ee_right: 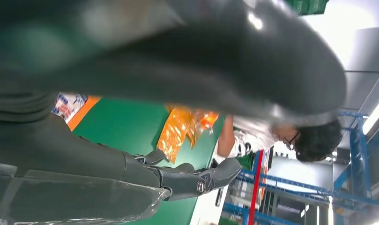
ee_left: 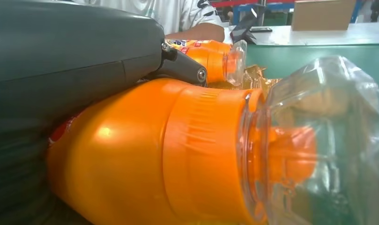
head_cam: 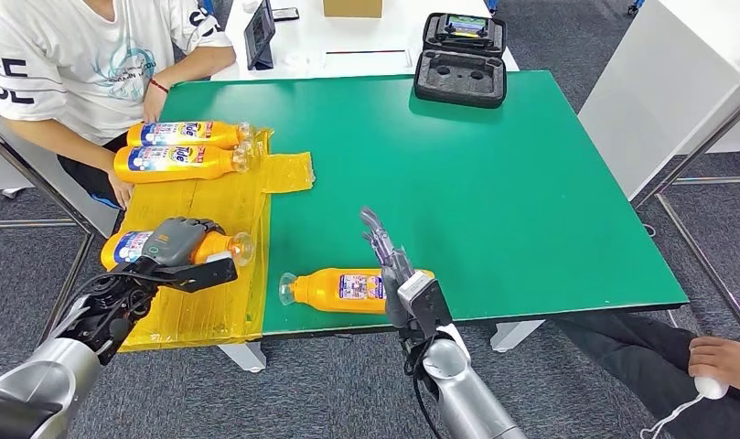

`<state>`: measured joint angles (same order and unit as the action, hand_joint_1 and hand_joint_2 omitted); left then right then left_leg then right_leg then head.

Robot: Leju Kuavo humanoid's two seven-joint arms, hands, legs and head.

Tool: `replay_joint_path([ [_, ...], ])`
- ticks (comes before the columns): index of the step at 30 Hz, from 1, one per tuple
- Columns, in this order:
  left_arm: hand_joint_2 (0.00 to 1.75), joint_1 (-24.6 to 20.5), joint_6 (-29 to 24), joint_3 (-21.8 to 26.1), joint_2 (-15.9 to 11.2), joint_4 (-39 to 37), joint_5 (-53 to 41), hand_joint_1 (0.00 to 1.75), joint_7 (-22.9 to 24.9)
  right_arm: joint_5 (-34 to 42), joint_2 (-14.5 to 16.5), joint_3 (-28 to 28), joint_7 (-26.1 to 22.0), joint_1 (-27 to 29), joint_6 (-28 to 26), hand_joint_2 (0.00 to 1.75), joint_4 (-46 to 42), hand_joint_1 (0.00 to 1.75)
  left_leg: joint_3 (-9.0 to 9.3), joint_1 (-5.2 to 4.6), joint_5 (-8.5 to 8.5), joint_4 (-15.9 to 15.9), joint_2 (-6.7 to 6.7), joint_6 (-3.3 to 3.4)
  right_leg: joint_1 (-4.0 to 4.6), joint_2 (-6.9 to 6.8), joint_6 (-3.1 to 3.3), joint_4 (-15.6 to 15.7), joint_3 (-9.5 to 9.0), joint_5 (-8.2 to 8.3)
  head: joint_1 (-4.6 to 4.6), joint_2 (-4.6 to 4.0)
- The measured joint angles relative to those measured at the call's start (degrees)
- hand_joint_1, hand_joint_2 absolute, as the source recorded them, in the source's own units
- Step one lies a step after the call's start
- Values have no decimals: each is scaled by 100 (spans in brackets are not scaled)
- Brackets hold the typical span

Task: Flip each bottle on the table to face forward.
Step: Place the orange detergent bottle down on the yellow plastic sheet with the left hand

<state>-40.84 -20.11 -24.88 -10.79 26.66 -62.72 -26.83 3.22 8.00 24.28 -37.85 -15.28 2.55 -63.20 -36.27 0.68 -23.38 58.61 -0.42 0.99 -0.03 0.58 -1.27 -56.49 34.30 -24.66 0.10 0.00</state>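
Several orange bottles with clear caps lie on their sides. Two bottles [head_cam: 178, 134] [head_cam: 178, 163] with blue labels showing lie at the far left on the yellow plastic sheet [head_cam: 210, 274]. My left hand [head_cam: 178, 240] grips a third bottle [head_cam: 221, 248] on the sheet near the front edge; the left wrist view shows that bottle's body [ee_left: 145, 154] and cap up close. Another bottle [head_cam: 343, 288] lies on the green table [head_cam: 494, 183] near the front, its small label up. My right hand [head_cam: 389, 261] hovers over its base end with fingers extended and apart, holding nothing.
A person in a white shirt [head_cam: 82, 55] sits at the far left corner with hands near the two bottles. An open black case [head_cam: 460, 57] stands at the table's back edge. Another person's hand [head_cam: 713, 358] holds a white device at lower right.
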Motion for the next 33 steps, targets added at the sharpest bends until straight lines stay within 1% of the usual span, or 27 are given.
replay_joint_path([
  [14,175,-447,1132,-362,6,-370,-254,175,112,-102,31,-95,5,-4,107,0,84,0,3,0,1,0,0,-2,0,1,0,-1,-2,0,-1,0],
  [21,175,-543,1394,-459,17,-441,-359,175,215,-146,34,-174,11,12,144,0,84,0,4,0,1,0,1,-2,0,2,0,-1,-1,0,-1,0],
  [28,175,-586,1460,-564,19,-475,-420,174,292,-171,41,-229,21,37,174,0,84,0,4,0,1,0,2,-2,0,1,0,-1,-1,0,0,0],
  [30,175,-597,1477,-582,19,-485,-424,169,297,-177,42,-244,22,39,180,0,84,0,4,0,1,0,2,-2,0,1,0,-1,-1,0,-1,0],
  [32,175,-613,1522,-596,21,-498,-433,158,303,-190,43,-251,24,43,191,0,84,0,4,0,1,0,2,-2,0,2,0,-1,-2,0,0,0],
  [33,175,-622,1548,-606,22,-506,-437,156,305,-196,44,-255,25,46,197,0,84,0,4,0,1,0,2,-2,0,2,0,-1,-2,0,0,0],
])
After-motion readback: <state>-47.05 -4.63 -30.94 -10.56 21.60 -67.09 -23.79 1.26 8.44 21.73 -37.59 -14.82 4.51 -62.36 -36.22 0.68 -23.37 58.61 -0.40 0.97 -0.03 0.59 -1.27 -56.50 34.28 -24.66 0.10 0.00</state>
